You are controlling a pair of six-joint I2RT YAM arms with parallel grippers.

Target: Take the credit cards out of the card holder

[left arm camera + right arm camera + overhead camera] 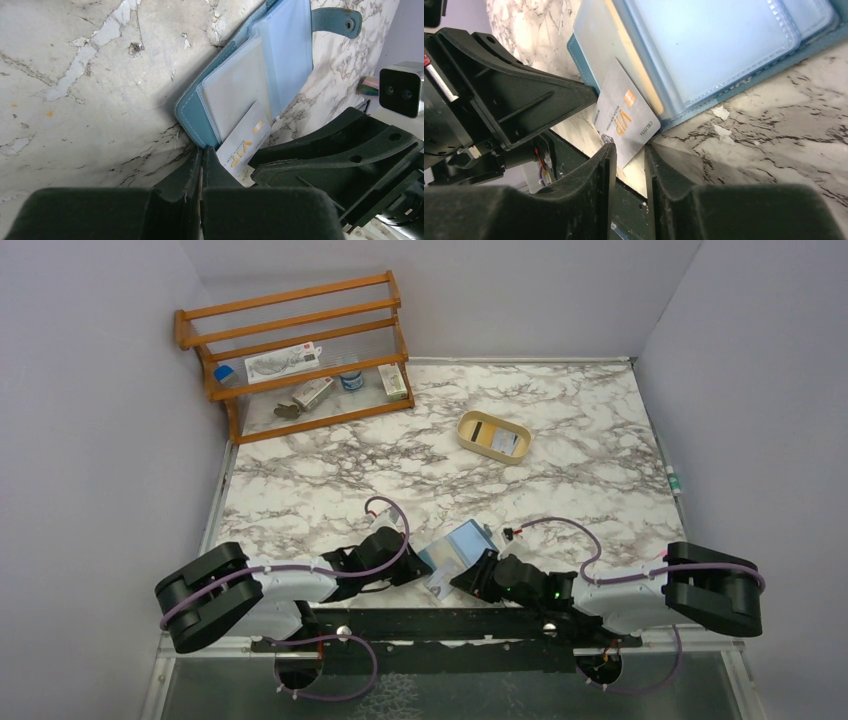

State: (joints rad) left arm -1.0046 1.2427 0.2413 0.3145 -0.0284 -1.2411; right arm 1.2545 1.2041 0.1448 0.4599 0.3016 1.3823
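Observation:
The teal-blue card holder [463, 542] lies open near the table's front edge, its clear pale-blue sleeves up [704, 45] and its snap tab [341, 22] pointing away. A white credit card marked "VIP" [623, 119] sticks halfway out of a sleeve; it also shows in the left wrist view [246, 142]. My right gripper [629, 150] is slightly open, with the card's free corner between its fingertips. My left gripper [202, 151] is shut, its tips touching the holder's near corner [192, 120]. In the top view both grippers [415, 565] [466, 577] meet at the holder's near edge.
A tan rounded tray [470, 424] with cards in it sits at the back, right of centre. A wooden rack [300, 350] with small items stands at the back left. The table's front edge and black base rail [440, 625] lie just in front of the grippers.

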